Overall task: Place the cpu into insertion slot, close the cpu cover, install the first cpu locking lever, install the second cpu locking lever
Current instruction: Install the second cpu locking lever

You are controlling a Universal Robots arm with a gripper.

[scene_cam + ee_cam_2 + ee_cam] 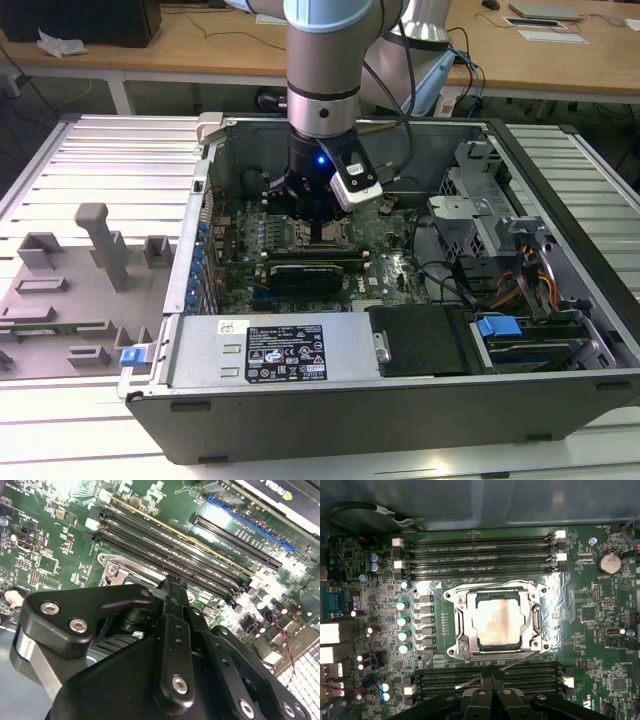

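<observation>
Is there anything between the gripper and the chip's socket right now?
Nothing visible stands in the way. In the first wrist view the gripper sits just beside the socket, over the memory slots. The chip already lies in the socket with the metal cover down around it.

A pale silver-beige chip [496, 622] is showing inside a silver frame [536, 618] on a green board [600, 625].
</observation>
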